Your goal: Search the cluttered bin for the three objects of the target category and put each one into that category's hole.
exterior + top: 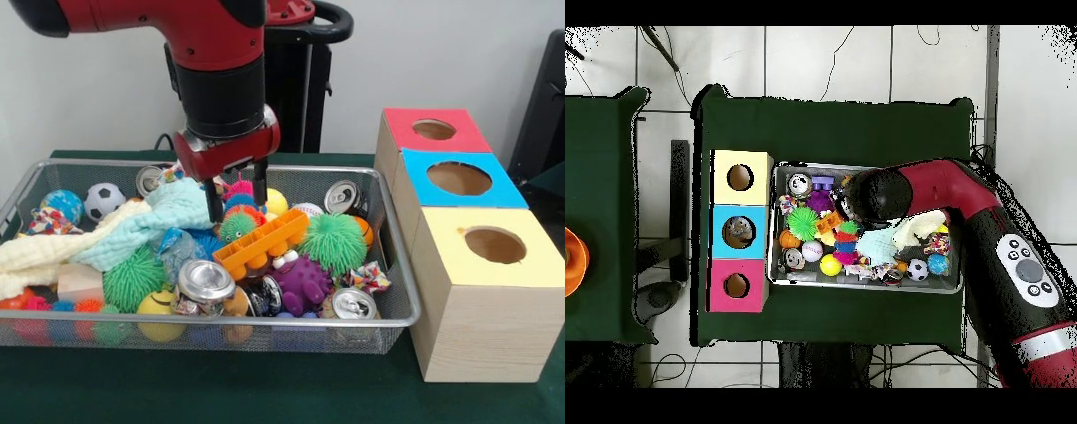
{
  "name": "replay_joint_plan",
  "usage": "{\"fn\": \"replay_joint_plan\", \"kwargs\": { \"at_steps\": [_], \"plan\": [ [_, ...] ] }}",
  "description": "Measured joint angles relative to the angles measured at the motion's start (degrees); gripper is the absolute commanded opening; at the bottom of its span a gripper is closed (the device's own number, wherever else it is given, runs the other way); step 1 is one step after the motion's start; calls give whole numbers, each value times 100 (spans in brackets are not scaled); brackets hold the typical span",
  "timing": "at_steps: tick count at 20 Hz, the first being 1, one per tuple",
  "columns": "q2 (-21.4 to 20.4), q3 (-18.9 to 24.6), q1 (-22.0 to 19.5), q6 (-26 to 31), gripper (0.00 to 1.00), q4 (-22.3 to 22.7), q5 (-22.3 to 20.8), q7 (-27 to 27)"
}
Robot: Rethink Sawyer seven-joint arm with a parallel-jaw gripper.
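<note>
The bin (pixel 399 265) is a wide silver wire-mesh basket full of toys; it also shows in the overhead view (pixel 865 288). One wad of clear, wrinkly plastic with blue patches (pixel 177 247) lies left of centre, between a green spiky ball (pixel 134 276) and a silver can (pixel 205 284). I cannot pick out other such wads in the clutter. My gripper (pixel 238 196) hangs over the bin's middle, open, its two black fingers (pixel 214 201) above the toys, just right of and behind the wad. In the overhead view the arm's wrist (pixel 877 194) hides the gripper.
Three wooden boxes with a round hole each stand beside the bin: yellow-topped (pixel 494 246), blue-topped (pixel 459 178), red-topped (pixel 434 130). A pale cloth (pixel 106 234) covers the bin's left part. An orange tray (pixel 261 243), spiky balls (pixel 334 240) and cans (pixel 355 305) crowd the rest.
</note>
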Motion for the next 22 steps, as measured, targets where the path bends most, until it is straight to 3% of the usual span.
{"fn": "replay_joint_plan", "kwargs": {
  "at_steps": [14,22],
  "plan": [
    [-251,-7,252,-787,100,-202,-1337,-1],
    [-298,-29,173,-1014,100,-202,-1667,-15]
  ]
}}
